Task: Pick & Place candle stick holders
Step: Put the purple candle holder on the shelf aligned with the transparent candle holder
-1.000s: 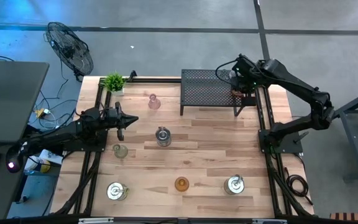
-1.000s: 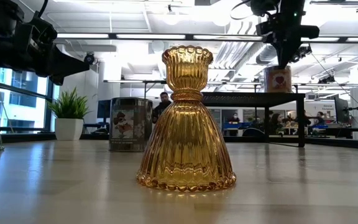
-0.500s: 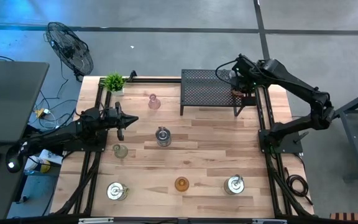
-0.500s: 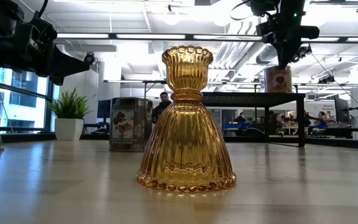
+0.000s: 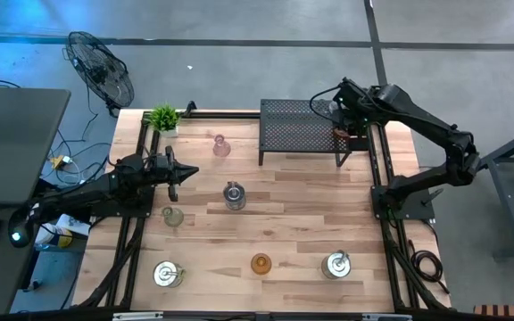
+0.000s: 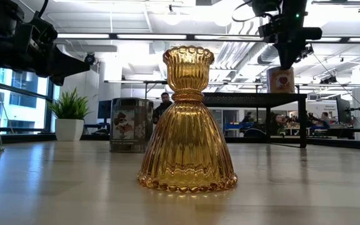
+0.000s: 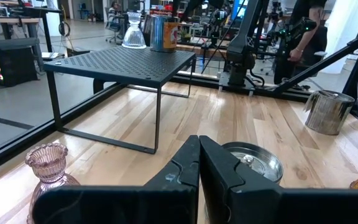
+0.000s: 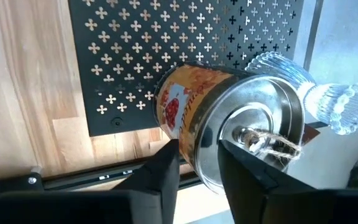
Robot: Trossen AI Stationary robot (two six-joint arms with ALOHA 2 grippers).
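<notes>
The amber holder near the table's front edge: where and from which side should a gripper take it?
Likely at the narrow ribbed neck of the amber holder, between cup and skirt. It stands upright with open table around it, so come from above, fingers straddling the waist; the flared skirt looks too wide and sloped to pinch.

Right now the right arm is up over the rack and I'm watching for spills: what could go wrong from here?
The right gripper hangs open above a lidded tin on the black mesh rack, close to its edge; a clear glass holder sits right beside it. Closing or lifting off-centre could knock the glass holder, perhaps off the rack. The tin's round shiny side might also slip between the fingers. The left gripper waits shut near another lidded tin.
</notes>
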